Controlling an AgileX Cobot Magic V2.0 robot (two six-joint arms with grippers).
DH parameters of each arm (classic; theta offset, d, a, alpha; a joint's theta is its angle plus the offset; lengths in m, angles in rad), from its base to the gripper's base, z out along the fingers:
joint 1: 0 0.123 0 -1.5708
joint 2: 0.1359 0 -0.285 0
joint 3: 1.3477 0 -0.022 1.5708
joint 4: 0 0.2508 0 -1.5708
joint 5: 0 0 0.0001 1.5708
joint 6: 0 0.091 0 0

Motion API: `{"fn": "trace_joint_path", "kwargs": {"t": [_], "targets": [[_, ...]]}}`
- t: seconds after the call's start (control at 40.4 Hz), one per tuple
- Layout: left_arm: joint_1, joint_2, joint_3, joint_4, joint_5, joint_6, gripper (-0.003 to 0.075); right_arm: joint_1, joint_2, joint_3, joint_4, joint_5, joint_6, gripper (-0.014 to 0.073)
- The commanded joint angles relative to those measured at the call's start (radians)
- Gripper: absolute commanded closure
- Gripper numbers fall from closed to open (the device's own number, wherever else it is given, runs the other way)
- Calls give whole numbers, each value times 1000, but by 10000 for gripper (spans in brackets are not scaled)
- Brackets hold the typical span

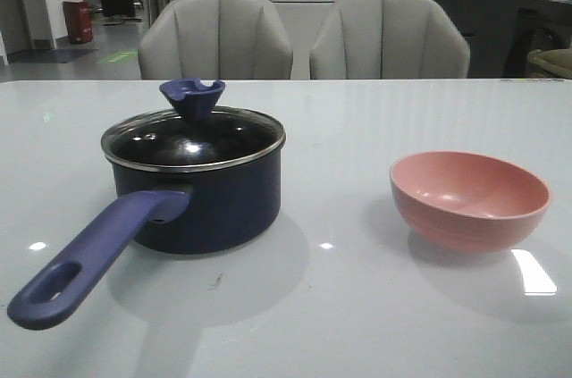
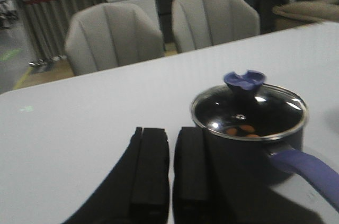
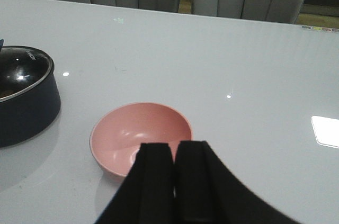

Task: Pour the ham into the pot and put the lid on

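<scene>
The left gripper (image 2: 170, 181) has its two black fingers (image 2: 150, 171) drawn together with only a thin slit between them, and nothing is held. It hangs above the white glossy table (image 2: 79, 128), just beside the dark navy round saucepan (image 2: 254, 150), apart from it. The right gripper (image 3: 174, 181) is likewise closed to a thin slit and holds nothing. It hovers over the near rim of the pink round bowl (image 3: 140, 136), without visible contact.

The saucepan (image 1: 206, 199) stands upright on the left half of the table (image 1: 357, 306) in the front view. Its long blue-purple handle (image 1: 89, 257), with a hole near the end, points toward the near left edge of the table. The round clear glass lid (image 1: 192, 138) with a metal rim sits flat on the pot and covers the full opening. The lid's blue-purple notched knob (image 1: 191, 96) stands at the centre. Through the glass, in the left wrist view, a few small pale orange pieces of ham (image 2: 241, 130) lie on the black inside of the pot.

The bowl (image 1: 469, 199) stands upright on the right half of the table, well apart from the pot. Its inside shows only pink surface.

Two grey upholstered chairs (image 1: 214, 38) stand behind the far edge of the table.
</scene>
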Motion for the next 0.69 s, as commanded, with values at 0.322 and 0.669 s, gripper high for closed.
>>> {"fn": "trace_joint_path", "kwargs": {"t": [0.322, 0.669], "targets": [[160, -98, 133, -11, -190, -76, 607, -1, 5, -29, 8, -78, -11, 449], [160, -98, 133, -47, -194, -76, 607, -1, 5, -29, 8, -78, -11, 449]]}}
